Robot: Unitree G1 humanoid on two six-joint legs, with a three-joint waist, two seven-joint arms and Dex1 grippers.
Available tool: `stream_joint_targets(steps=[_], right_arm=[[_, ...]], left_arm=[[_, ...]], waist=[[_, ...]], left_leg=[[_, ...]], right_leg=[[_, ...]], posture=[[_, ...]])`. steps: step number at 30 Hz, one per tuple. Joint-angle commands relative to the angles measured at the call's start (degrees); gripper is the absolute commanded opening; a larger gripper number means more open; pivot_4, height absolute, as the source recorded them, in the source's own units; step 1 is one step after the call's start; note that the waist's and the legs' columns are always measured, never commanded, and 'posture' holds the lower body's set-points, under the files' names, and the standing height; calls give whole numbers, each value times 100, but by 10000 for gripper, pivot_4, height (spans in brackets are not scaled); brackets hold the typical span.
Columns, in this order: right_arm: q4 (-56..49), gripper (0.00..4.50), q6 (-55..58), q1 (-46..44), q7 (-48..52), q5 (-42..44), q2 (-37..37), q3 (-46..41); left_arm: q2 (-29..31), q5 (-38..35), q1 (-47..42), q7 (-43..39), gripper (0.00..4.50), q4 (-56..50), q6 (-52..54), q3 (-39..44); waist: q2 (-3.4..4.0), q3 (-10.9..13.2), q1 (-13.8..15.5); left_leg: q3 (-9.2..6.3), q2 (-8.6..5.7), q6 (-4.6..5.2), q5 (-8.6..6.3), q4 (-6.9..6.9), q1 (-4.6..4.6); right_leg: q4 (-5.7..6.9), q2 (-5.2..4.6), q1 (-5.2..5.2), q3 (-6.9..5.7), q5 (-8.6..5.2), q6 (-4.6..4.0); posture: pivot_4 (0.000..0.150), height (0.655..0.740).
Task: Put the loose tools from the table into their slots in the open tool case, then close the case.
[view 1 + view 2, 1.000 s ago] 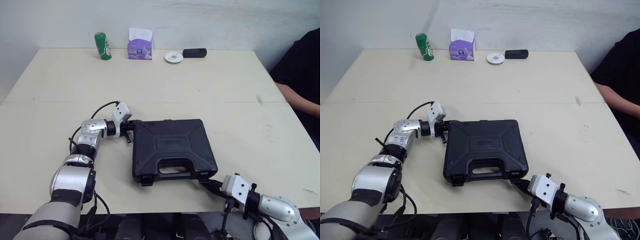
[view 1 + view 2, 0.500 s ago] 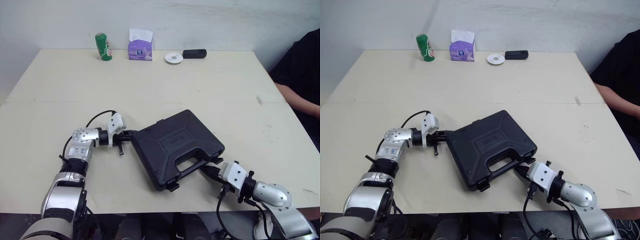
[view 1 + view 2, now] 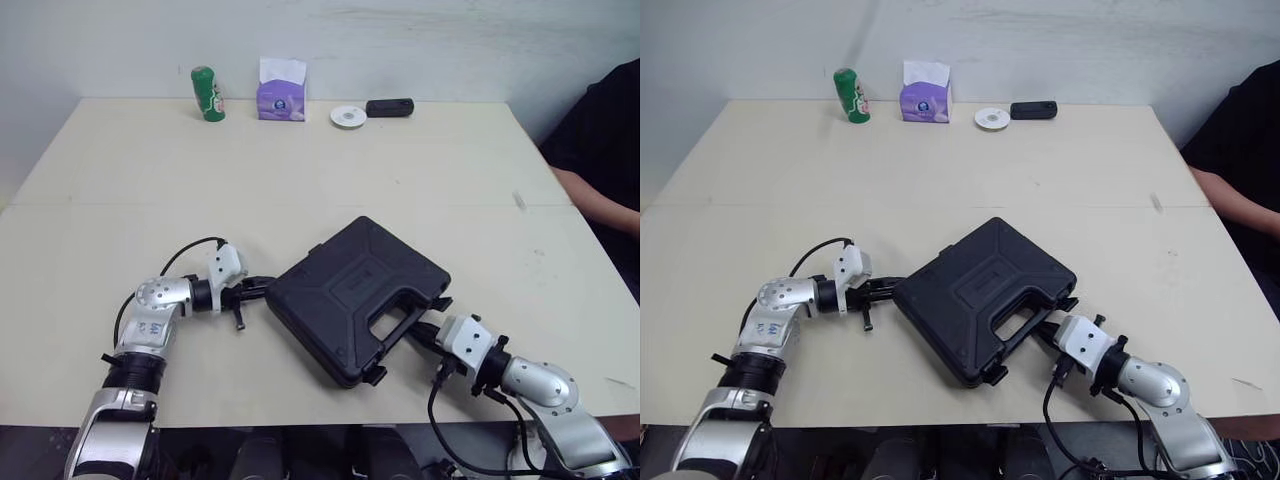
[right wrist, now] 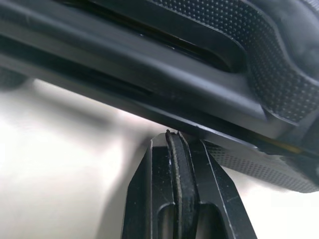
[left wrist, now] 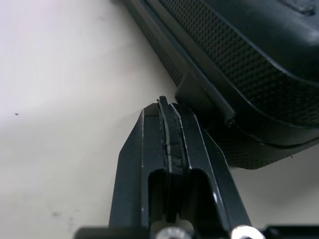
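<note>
Your left end effector (image 3: 254, 290) and right end effector (image 3: 424, 334) are pinched shut, empty, tips at the closed tool case (image 3: 355, 290) skewed between them on the bench (image 3: 300, 170). Push harder and it may spin off the edge.

The tool case (image 3: 355, 297) is closed, its inside hidden. A person (image 3: 605, 140) on the right is cut off by the picture's edge, and the small black object (image 3: 388, 106) far back is too small to identify.
</note>
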Motion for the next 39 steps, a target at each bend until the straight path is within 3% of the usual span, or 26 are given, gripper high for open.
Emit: stream_joint_targets(steps=[1, 8, 13, 19, 24, 28, 33, 39], right_arm=[[332, 775, 248, 96, -183, -180, -77, -218], [113, 775, 451, 323, -130, 5, -217, -434], [-281, 775, 652, 841, -182, 399, -130, -960], [-894, 775, 1261, 1241, -681, 954, 299, -1630], [-1236, 775, 1225, 1312, -1088, 1005, 827, -1827], [-1183, 775, 1215, 1380, -1050, 947, 842, -1771], [-1267, 775, 1390, 1326, -981, 1059, 826, -1705], [-1661, 775, 1626, 1432, -910, 1279, 945, -1509]], left_arm=[[-25, -112, 205, 75, 0, -327, 100, -49], [211, -326, 418, 318, 0, -776, 291, 234], [256, -868, 276, 368, 0, -1148, 332, 665], [24, -1311, -609, 221, 0, -2138, 1168, 142], [-650, -993, -1733, 267, 0, -1776, 1261, -620], [-1528, -512, -2511, 470, 0, -1179, 1454, -1436], [-2303, -157, -3201, 826, 0, -390, 1773, -1796], [-2625, 502, -3402, 1140, 0, 342, 1757, -2238]], waist=[[0, 0, 9], [3, 0, 14], [7, 3, 76], [13, 7, 184], [28, 12, 151], [31, 13, 136], [31, 14, 149], [42, 16, 137]], left_leg=[[0, 0, 1, 0, 0, 0], [-2, -8, 8, -5, -6, 0], [-10, -11, 9, -6, -10, -7], [-15, -20, 15, -8, -10, -13], [-6, -26, 17, -6, -9, -20], [9, -11, 9, -2, -9, -19], [12, -11, 15, 0, -7, -23], [5, -4, 15, -1, -9, -26]], right_leg=[[0, -1, 0, 0, 0, 0], [-5, -15, 1, -4, 0, 0], [-15, -22, 2, -14, 0, 0], [-25, -29, 6, -18, 4, 7], [-24, -21, 1, -16, 6, 11], [-24, 24, -8, -2, 6, 11], [-25, 29, -13, 4, 6, 11], [-27, 23, -18, 3, 5, 9]], posture=[[1500, 7400], [1500, 7400], [1500, 7400], [1500, 7400], [1500, 7400], [1500, 7400], [1500, 7400], [1500, 7400]])
